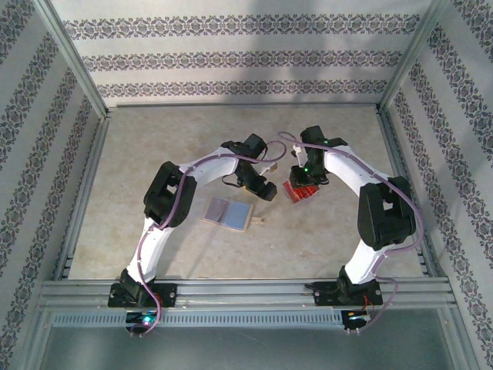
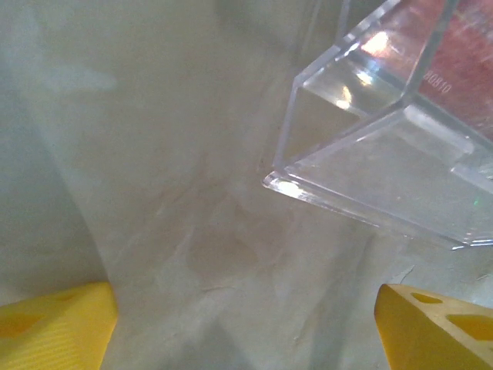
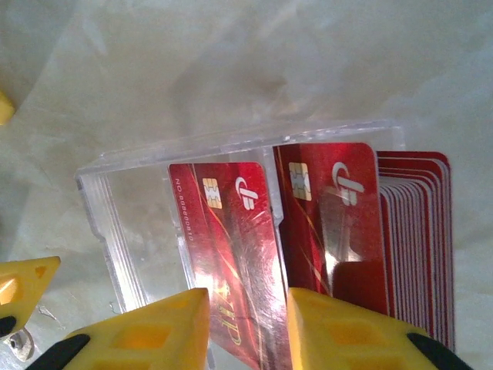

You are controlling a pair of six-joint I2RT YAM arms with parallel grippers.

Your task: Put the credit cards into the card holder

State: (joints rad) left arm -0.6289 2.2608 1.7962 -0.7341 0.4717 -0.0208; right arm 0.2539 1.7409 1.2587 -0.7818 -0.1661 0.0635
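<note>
The card holder point(image 1: 229, 213) lies opened flat on the pale table point(image 1: 154, 139), left of centre and a little in front of the middle. It shows two grey-blue inner panels side by side, a thin tan rim around them and a small tan tab sticking out at its right end. Nothing touches it.

Just to its right and a little further back hangs the left gripper point(image 2: 246, 327). Its yellow fingers point(image 2: 54, 324) are spread wide with only bare table between them, and they hold nothing. A corner of a clear plastic box point(image 2: 370, 169) sits just ahead of it.

Further right, that box holds the credit cards point(image 3: 231, 239). They are glossy red, each with a gold chip, a white looping logo and a line of small white digits along one edge. Most stand packed in a stack at the box's right end, their white-lined edges fanned. One card leans away from the stack to the left.

The right gripper point(image 3: 248, 331) is over the box, its jaws narrowed on either side of that leaning card. I cannot tell whether the pads actually press it.
</note>
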